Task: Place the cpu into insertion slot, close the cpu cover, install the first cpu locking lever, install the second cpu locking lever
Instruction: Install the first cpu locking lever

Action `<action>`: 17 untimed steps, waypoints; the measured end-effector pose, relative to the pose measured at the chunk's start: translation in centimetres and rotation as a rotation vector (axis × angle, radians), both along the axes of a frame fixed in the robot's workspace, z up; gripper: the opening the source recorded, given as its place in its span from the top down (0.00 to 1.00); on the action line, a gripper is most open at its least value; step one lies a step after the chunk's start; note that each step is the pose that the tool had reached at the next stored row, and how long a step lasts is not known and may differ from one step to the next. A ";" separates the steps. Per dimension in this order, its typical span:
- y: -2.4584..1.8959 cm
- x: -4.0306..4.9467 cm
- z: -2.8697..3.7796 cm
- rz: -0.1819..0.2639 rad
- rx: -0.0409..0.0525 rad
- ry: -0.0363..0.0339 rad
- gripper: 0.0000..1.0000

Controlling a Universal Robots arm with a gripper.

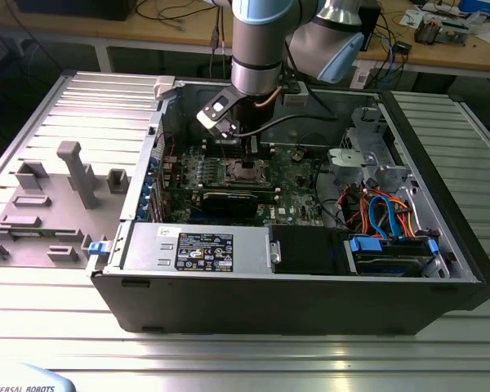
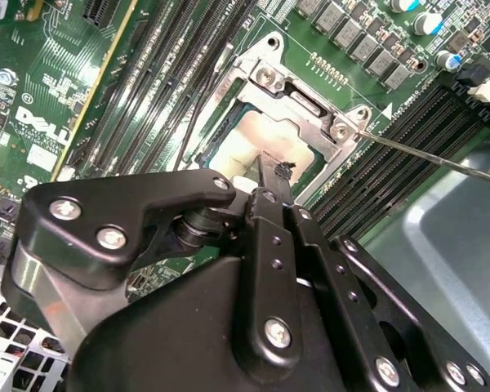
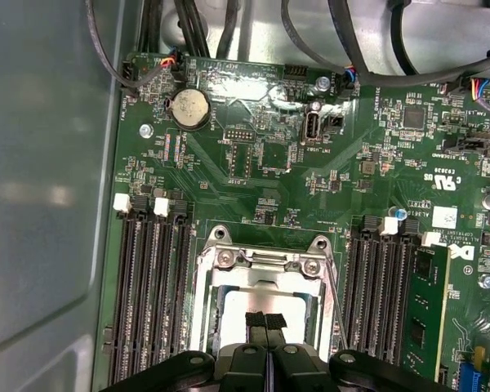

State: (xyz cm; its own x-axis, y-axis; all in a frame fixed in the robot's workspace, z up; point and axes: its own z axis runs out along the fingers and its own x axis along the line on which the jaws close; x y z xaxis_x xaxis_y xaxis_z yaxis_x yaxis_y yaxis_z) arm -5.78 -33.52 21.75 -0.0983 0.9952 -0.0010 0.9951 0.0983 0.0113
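Down inside the open black computer case (image 1: 441, 237) on the ribbed metal worktop (image 1: 229, 359), the black gripper (image 3: 265, 321) hovered right over the square, silver-rimmed insertion slot (image 3: 198, 314). Its jaws were pressed together, with nothing between them. The small flat cpu with the dull tan metal top (image 3: 233, 306) sat in the slot. The thin silvery cpu cover with its square window (image 3: 265, 273) lay down flat around it.

Things were crowded there. Banks of long black memory slots (image 3: 151, 294) flanked the socket on both sides, and a thin silver lever rod (image 2: 433, 157) reached out from one corner of the socket over one bank, towards the grey case wall (image 3: 41, 204). In the exterior view, the long black expansion card (image 1: 229, 200) lay just beside the socket. Grey cables (image 3: 376, 65) looped across the green board's far edge, near a round silver coin battery (image 3: 189, 108).
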 end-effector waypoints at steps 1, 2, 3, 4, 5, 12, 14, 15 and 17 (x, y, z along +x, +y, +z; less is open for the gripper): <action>0.00 0.00 0.03 0.000 -0.0002 0.0002 0.89; 0.00 0.00 0.06 0.000 -0.0003 0.0002 0.89; 0.00 0.00 0.06 0.000 -0.0001 0.0000 0.89; 0.00 0.00 0.06 0.000 0.0000 0.0000 0.89; 0.00 0.00 0.07 0.000 -0.0001 0.0001 0.89; 0.00 0.00 0.19 0.000 -0.0004 0.0001 0.89; 0.00 0.00 0.19 0.001 -0.0004 0.0001 0.89; 0.00 0.00 0.19 0.003 -0.0004 0.0001 0.89; 0.00 0.00 0.19 0.004 -0.0004 0.0001 0.89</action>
